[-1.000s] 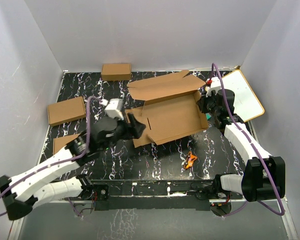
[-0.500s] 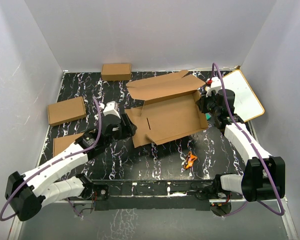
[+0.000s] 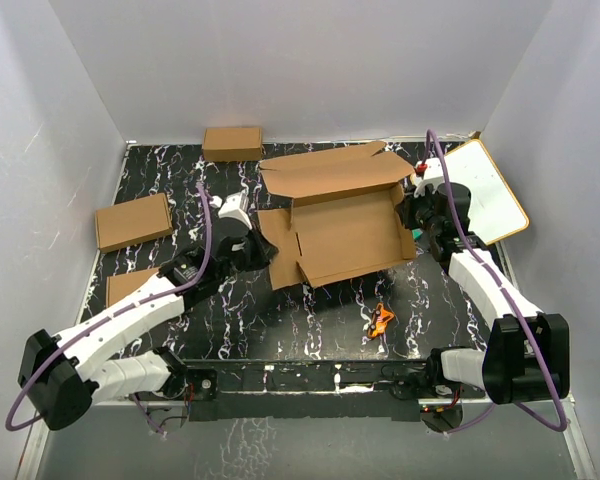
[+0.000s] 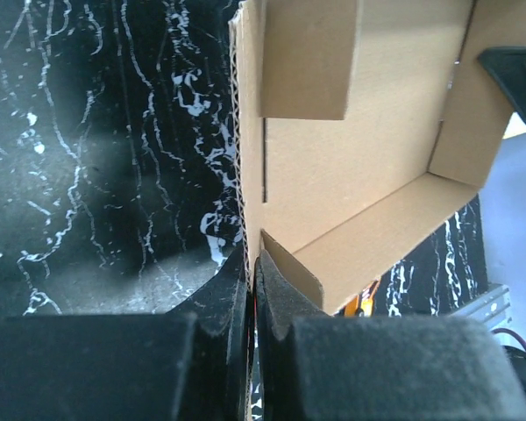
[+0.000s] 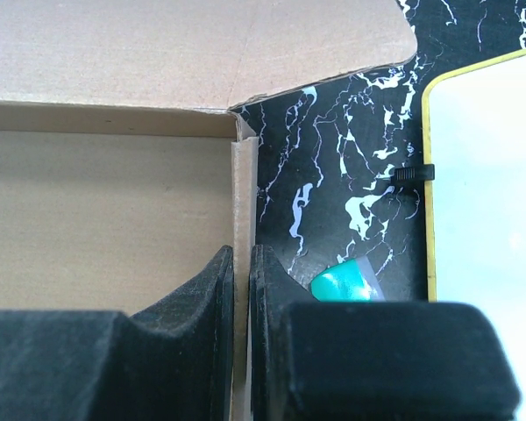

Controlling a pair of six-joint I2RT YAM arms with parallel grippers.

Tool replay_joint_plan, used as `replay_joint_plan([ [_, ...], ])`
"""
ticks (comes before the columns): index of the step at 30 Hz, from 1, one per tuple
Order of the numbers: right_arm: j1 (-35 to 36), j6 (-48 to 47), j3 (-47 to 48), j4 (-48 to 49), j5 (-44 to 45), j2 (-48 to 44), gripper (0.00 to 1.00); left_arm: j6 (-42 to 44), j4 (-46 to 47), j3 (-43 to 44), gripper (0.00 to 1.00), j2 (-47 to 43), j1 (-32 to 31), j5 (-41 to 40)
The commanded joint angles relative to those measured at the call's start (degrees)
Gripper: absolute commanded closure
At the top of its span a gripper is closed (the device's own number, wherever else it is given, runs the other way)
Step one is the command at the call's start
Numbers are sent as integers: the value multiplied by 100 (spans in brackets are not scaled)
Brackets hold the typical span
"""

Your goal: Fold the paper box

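**A:** Where does the plain brown corrugated cardboard paper box (image 3: 345, 235) lie?

**B:** Above the middle of the black, white-veined desk (image 3: 240, 315). It is half formed: its floor is held up off the desk, its long far panel is spread open toward the back wall, and its right end wall is raised.

**A:** And the left gripper (image 3: 263, 250)?

**B:** It is at the box's left end. In the left wrist view its black fingers (image 4: 219, 303) are pressed together on the corrugated edge of the left end flap. The cardboard runs straight in between them, and the box's floor and walls stretch away beyond.

**A:** The right gripper (image 3: 412, 215)?

**B:** It is at the opposite end. In the right wrist view its fingers (image 5: 202, 294) are clamped on the thin right end wall, one finger inside the box and one outside. The inside corner, where that wall meets the far panel, lies just beyond the fingertips.

**A:** So the box lies between the two grippers?

**B:** Yes, it is gripped at both short ends.

**A:** What lies around it?

**B:** A white rectangular board with a tan rim (image 3: 490, 190) lies just to the right of the right gripper. A small teal object (image 5: 346, 282) sits on the desk beside that gripper's outer finger. A small orange object (image 3: 381, 320) lies on the near side, apart from the box. Smaller closed brown cardboard boxes (image 3: 132, 221) sit at the desk's left side and back edge, well apart from the paper box.
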Motion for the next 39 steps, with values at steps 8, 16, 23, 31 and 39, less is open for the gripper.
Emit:
replay_joint_plan([
  [8,131,245,-251,883,-166,-1,92,117,477,637,100,805,-18,746],
  [16,182,233,-398,923,-247,292,92,142,759,519,100,1302,-12,772],
  [23,188,174,-382,907,-237,546,92,32,1013,102,84,1300,61,892],
  [31,190,145,-369,862,-246,659,92,-408,2314,-730,60,1146,487,1788],
  [39,188,135,-348,835,-241,743,92,-645,3674,-1430,32,770,795,2595],
])
